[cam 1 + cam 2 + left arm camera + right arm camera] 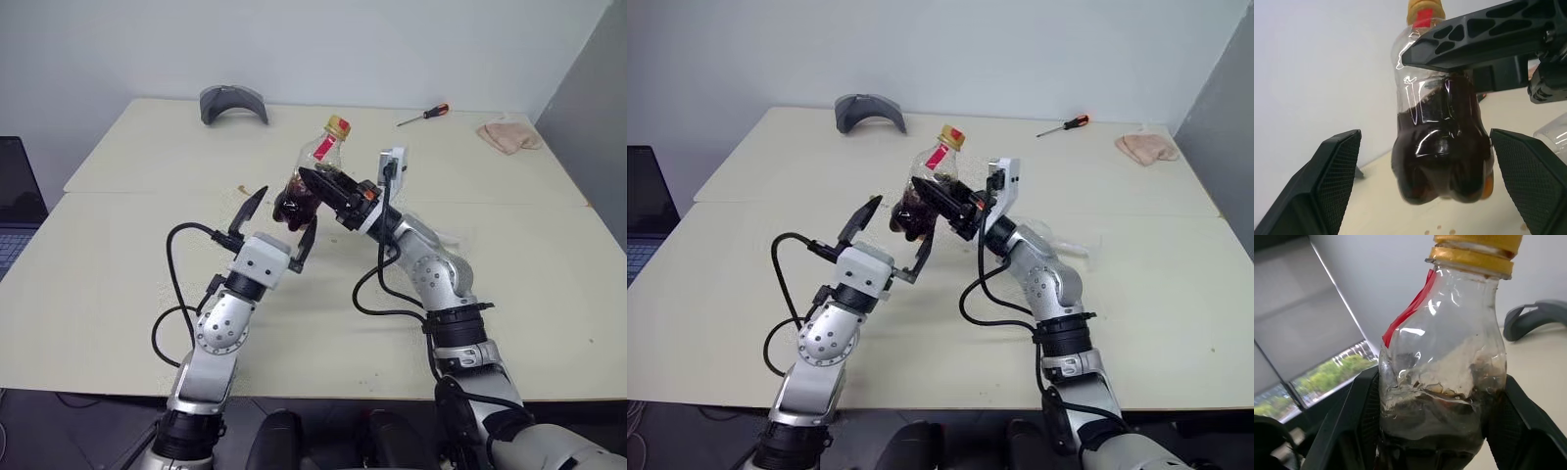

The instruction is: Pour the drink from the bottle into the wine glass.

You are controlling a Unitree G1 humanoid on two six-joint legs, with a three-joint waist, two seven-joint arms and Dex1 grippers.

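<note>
table [118,255]: cream, two joined | wall [294,39]: plain white | window [1327,372]: blind half-down

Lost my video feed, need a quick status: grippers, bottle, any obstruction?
Right gripper clamped on small clear plastic bottle with yellow cap, held off the table. Left gripper open, fingers either side, not touching. Cap on. Nothing blocking.

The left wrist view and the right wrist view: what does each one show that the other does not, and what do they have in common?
Left wrist view: the open left gripper, its fingers standing apart from the bottle, and one finger of the right gripper across its upper body.

Right wrist view: the right gripper shut on the bottle's sides, a window blind and a grey curved object on the table.

Both: the bottle with its yellow cap, red strap and dark drink.
</note>
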